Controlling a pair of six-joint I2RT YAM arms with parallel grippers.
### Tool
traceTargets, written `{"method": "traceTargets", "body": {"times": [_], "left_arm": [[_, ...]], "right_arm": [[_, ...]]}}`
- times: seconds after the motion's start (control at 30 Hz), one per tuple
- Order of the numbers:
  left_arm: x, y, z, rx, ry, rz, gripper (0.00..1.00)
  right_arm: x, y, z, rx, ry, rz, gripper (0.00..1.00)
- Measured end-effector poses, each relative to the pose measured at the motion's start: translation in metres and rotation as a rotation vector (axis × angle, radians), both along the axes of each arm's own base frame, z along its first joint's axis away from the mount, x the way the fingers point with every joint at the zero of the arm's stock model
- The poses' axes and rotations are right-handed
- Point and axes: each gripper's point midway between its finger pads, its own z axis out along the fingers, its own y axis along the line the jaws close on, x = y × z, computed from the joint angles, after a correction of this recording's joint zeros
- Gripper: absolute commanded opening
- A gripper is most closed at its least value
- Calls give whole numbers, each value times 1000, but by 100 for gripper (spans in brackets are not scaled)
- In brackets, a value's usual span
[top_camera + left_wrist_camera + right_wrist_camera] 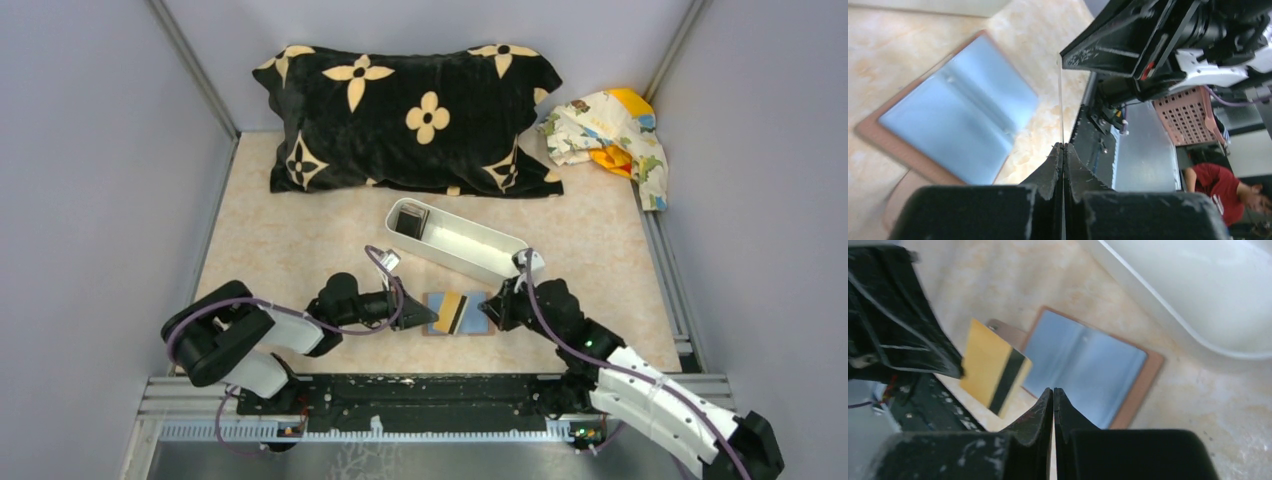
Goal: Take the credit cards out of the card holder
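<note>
Pinching the tan-yellow plastic credit card with a black stripe (990, 365) by one edge, the left gripper (430, 317) is clamped on it at 9 o'clock of the flat folding card holder (478, 318), brown-rimmed and light blue inside, which lies open on the mottled beige surface (300, 250). The card tilts up over the holder's left half. The right gripper (492, 306), closed on nothing, hovers with its tips above the holder's 3 o'clock half, not touching it. A long white oblong tray (452, 260) waits near at 12 o'clock, likely the drop-off.
</note>
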Motion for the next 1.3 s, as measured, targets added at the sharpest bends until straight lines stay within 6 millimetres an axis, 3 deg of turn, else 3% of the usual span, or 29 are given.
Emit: {"method": "traceTargets", "body": {"times": [0.17, 0.27, 0.4, 0.73, 1.0, 1.3], "left_arm": [[-14, -4, 25, -51, -133, -121, 0], [-19, -4, 37, -84, -185, -152, 0], [-24, -4, 52, -135, -237, -184, 0], [-42, -5, 83, -278, -299, -286, 0], [-43, -9, 63, -241, -153, -298, 0], [-41, -9, 63, -242, -135, -286, 0]], "right_arm": [[-2, 16, 78, 127, -171, 99, 36], [-7, 18, 120, 180, -264, 146, 44], [-19, 23, 148, 225, -319, 216, 46], [-36, 31, 143, 230, -290, 326, 46], [-45, 34, 143, 243, -280, 377, 43], [-47, 32, 142, 246, -285, 377, 42]]}}
